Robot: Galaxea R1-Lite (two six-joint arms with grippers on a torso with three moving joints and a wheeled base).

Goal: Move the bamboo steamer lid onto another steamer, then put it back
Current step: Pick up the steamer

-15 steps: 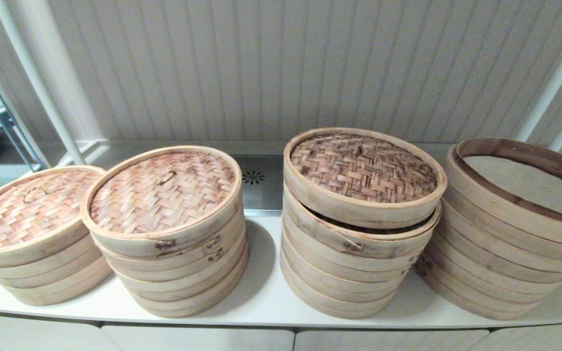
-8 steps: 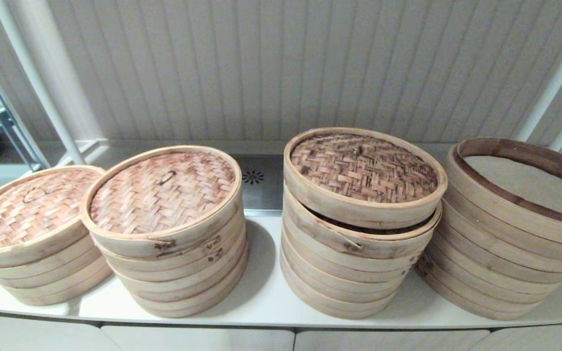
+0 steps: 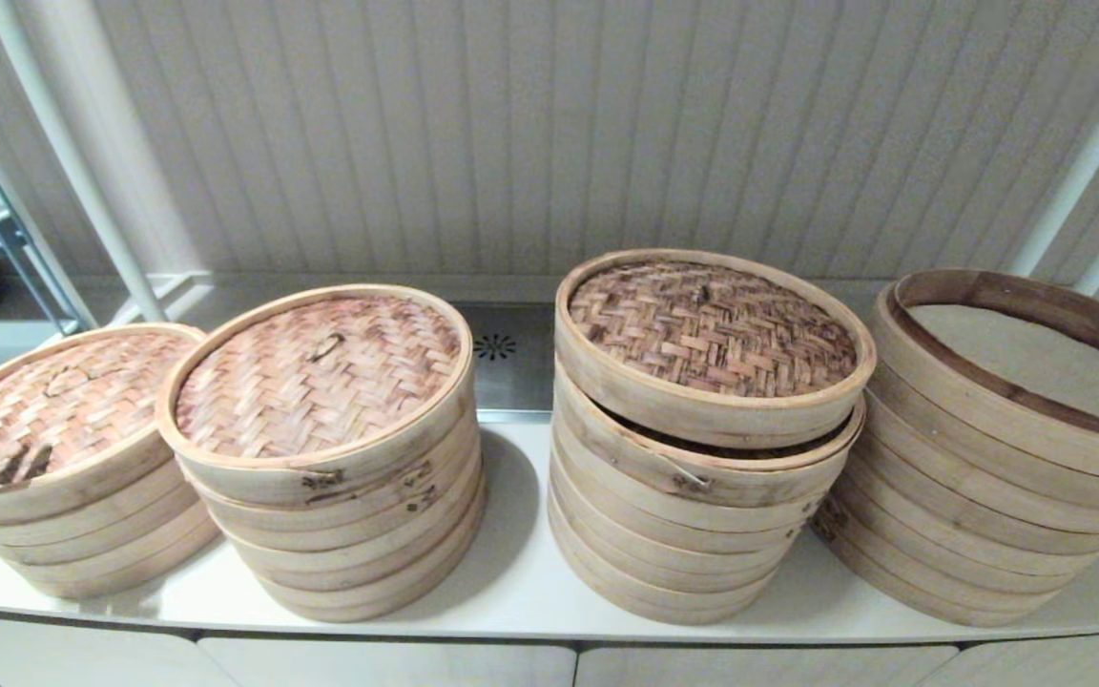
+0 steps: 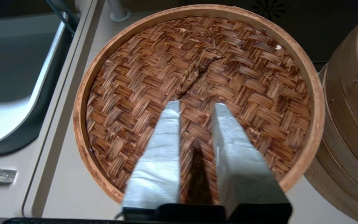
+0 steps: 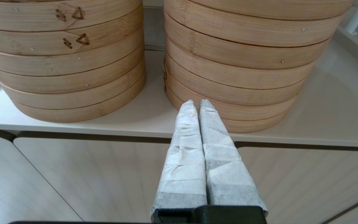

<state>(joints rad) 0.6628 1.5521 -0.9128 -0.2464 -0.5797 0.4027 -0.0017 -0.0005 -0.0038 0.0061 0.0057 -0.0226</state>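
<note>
- Table (image 3: 521, 582): white, w/ four bamboo steamer stacks in a row along it.
- Far-right stack (image 3: 988, 477): no lid, top tier open, pale liner inside.
- Third stack (image 3: 693, 534): its lid (image 3: 712, 329) sits crooked, dark gap showing under the front edge.
- Second stack (image 3: 340, 506): woven lid on flat, small loop handle at centre.
- Far-left stack (image 3: 63, 515): carries the woven steamer lid (image 4: 197, 81), seated level in its rim; twisted handle (image 4: 197, 70) runs across the centre.
- Left gripper (image 4: 196, 105): above that lid, jaws parted a little, nothing held, tips just short of the handle. In head view only two dark shadows on the lid's near part.
- Right gripper (image 5: 196, 104): low, in front of the table edge, jaws pressed together, empty, pointing at the base of a stack.
</note>
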